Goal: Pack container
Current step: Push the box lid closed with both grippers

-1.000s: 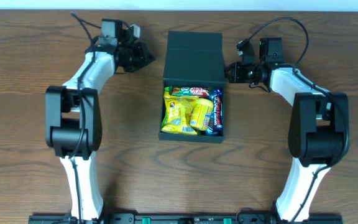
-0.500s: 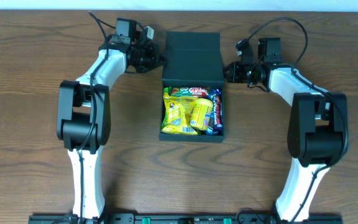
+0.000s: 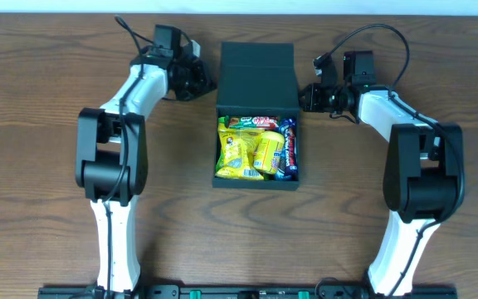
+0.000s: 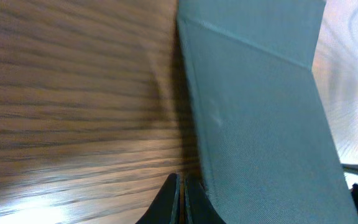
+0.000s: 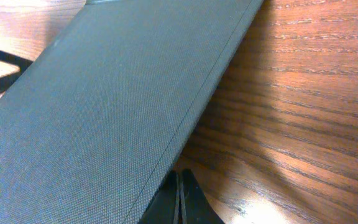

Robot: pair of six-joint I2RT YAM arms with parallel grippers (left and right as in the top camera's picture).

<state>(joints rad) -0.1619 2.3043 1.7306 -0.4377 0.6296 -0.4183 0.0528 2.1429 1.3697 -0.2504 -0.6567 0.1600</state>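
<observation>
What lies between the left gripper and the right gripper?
The open lid of the container lies between the left gripper and the right gripper, as the overhead view shows.

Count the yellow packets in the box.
2. The larger yellow packet lies at the left of the container; the smaller yellow packet sits beside it, toward the middle. Others may be hidden underneath.
</observation>
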